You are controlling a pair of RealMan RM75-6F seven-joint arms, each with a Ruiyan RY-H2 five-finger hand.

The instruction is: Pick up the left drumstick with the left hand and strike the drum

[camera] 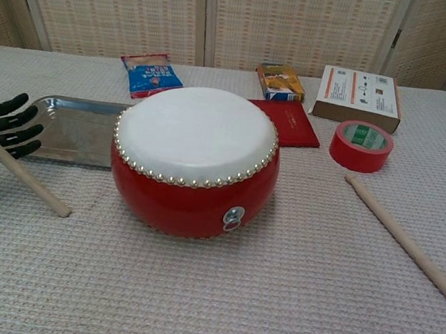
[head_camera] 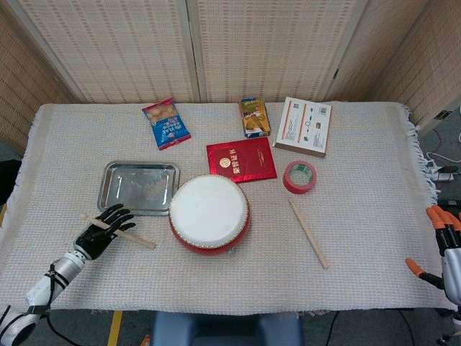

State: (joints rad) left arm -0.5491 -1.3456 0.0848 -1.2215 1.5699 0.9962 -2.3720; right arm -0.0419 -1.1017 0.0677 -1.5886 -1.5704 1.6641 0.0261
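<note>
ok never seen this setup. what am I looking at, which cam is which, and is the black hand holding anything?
It is a two-armed robot at a table, each arm ending in a human-like hand. One picture is from its head, looking down; the other from its chest, low and level.

The black left hand is at the table's left side. Its fingers are spread, but the left drumstick runs through them above the cloth, so it is held rather than laid down. The right hand, with orange fingertips, is at the table's right edge, holding nothing.

On the cloth: a red drum in the middle, a metal tray, a second drumstick, a red tape roll, a red booklet, a snack bag and two boxes.
</note>
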